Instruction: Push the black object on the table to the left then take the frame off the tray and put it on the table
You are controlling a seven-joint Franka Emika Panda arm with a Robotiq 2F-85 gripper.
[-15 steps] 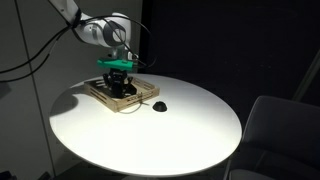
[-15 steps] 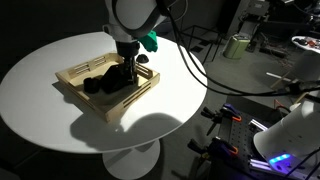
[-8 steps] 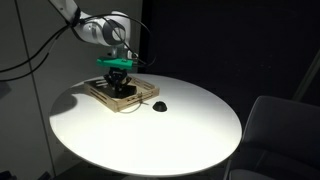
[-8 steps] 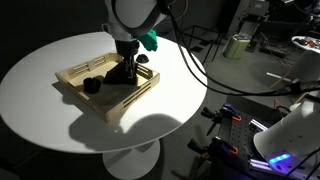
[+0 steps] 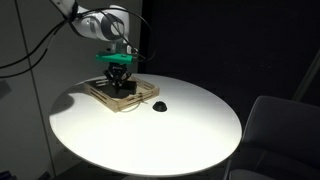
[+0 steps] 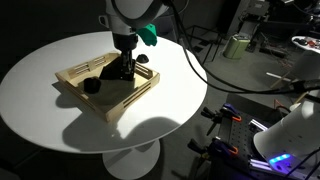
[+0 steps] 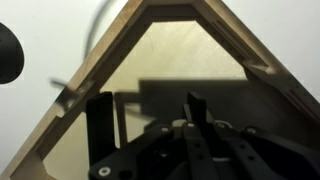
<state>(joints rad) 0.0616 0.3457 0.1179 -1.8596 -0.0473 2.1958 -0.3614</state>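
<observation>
The light wooden tray [image 5: 143, 97] [image 6: 72, 72] [image 7: 115, 52] lies on the round white table [image 5: 190, 135] [image 6: 45, 115]. My gripper [image 5: 119, 76] [image 6: 124, 68] [image 7: 193, 125] hangs over the tray's middle, shut on the flat black frame [image 5: 123, 87] [image 6: 126, 76] [image 7: 220, 105], which sits just above the tray floor. The small black dome-shaped object [image 5: 159, 107] [image 6: 144, 62] [image 7: 6, 52] rests on the table just outside a tray corner. In the wrist view my black fingers stand out from the greyer frame beyond them.
A small black block [image 6: 92, 85] stands inside the tray beside the frame. A dark chair [image 5: 275, 135] stands by the table's edge. Cables and lit equipment [image 6: 270, 150] lie on the floor beyond the table in an exterior view.
My gripper has shut on the frame and risen slightly, taking the frame up a little from the tray floor. The black object has not moved.
</observation>
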